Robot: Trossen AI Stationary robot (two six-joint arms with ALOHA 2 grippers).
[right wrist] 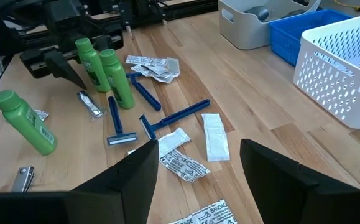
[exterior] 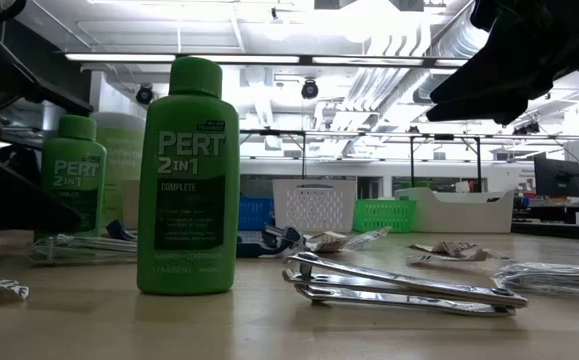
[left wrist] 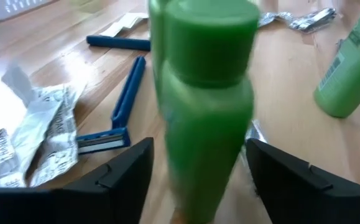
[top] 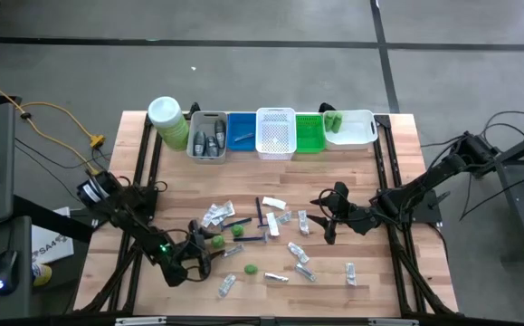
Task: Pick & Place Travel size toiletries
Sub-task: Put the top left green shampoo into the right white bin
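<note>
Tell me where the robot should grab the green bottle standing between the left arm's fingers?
Best around the middle of the green bottle, below its cap. It stands upright, so the left gripper should come level from the side, one finger on each flank. The body looks wider and steadier than the cap.

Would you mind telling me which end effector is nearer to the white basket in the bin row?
The right. The right end effector sits mid-table, just in front and to the right of the white basket. The left end effector is farther, near the front-left, straddling a green bottle.
</note>
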